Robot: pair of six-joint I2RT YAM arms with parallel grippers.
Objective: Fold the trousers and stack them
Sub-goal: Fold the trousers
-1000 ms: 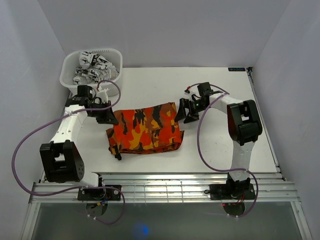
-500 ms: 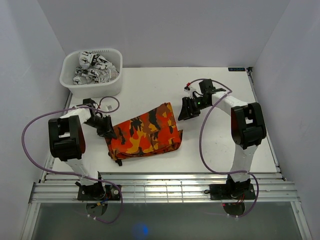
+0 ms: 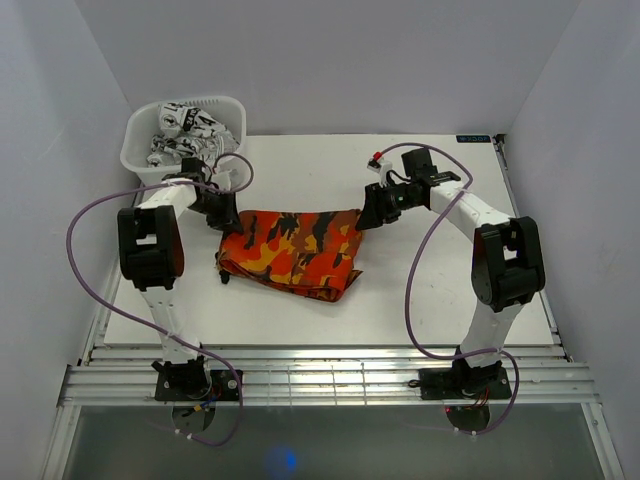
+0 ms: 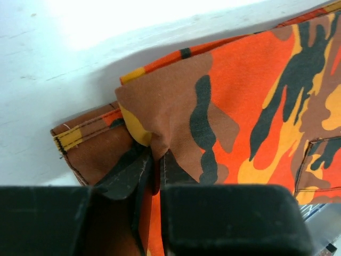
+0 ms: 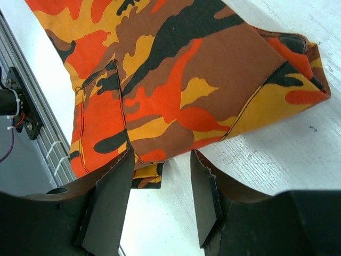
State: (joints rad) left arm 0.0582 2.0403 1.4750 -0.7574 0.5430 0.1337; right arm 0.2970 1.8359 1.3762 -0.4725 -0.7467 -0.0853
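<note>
The orange camouflage trousers [image 3: 295,250] lie folded in the middle of the white table [image 3: 430,290]. My left gripper [image 3: 225,214] is at their back left corner and is shut on a pinch of the fabric; in the left wrist view the cloth [image 4: 240,90] is bunched between the closed fingers [image 4: 154,165]. My right gripper [image 3: 368,216] is at the back right corner, open and empty. In the right wrist view the trousers [image 5: 170,80] lie just beyond the spread fingers [image 5: 160,181].
A white basket [image 3: 186,101] with black-and-white clothes [image 3: 185,135] stands at the back left corner, right behind my left arm. Metal rails [image 3: 330,375] run along the table's near edge. Grey walls close in both sides and the back.
My left gripper has pulled its corner of the trousers away from the near edge toward the back. The trousers have turned so their back edge runs level. My right gripper shifted slightly and stays open.
</note>
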